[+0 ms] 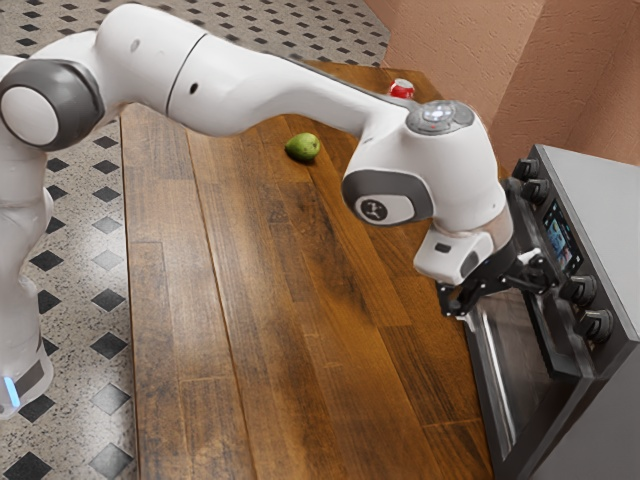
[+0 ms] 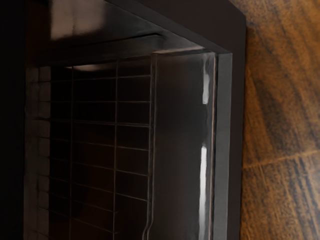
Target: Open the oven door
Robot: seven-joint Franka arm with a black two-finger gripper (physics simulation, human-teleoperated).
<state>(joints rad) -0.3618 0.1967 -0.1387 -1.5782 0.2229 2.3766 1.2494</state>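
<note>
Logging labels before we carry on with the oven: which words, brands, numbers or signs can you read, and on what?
No word, brand or number is readable.
My arm: a round dark emblem, too small to make out.
Red can: whitish marking, too small.
Oven display: small coloured marks, too small.

At four o'clock in the exterior view, you have the dark-framed, glossy oven door (image 1: 512,380), low on the oven's (image 1: 602,190) front, its openness unclear.
</note>
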